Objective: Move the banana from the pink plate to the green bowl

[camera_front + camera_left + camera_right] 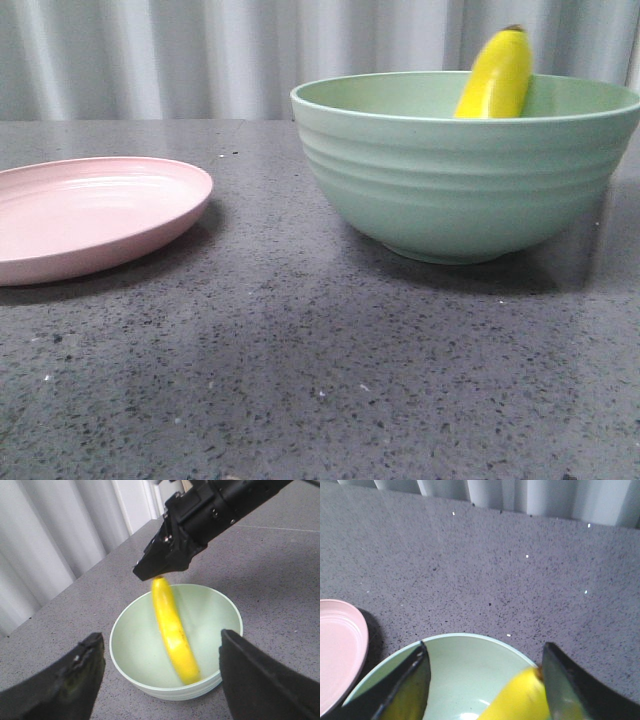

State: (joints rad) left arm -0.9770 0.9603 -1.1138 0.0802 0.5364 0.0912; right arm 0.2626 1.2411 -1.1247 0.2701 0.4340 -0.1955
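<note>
The yellow banana (496, 76) stands tilted inside the green bowl (465, 185), its dark tip poking above the far rim. In the left wrist view the banana (172, 630) lies lengthwise across the bowl (135, 655). My right gripper (484, 647) hangs open just over the bowl (465, 665), and the banana (517, 700) is close against one finger. From the left wrist view, the right gripper (152, 571) sits directly above the banana's tip. My left gripper (159, 637) is open, held back above the bowl. The pink plate (90, 215) holds nothing.
Grey speckled tabletop (300, 380) runs under the plate and bowl. A pale curtain (150, 55) hangs behind the table's back edge. The plate's rim (340, 650) shows beside the bowl in the right wrist view.
</note>
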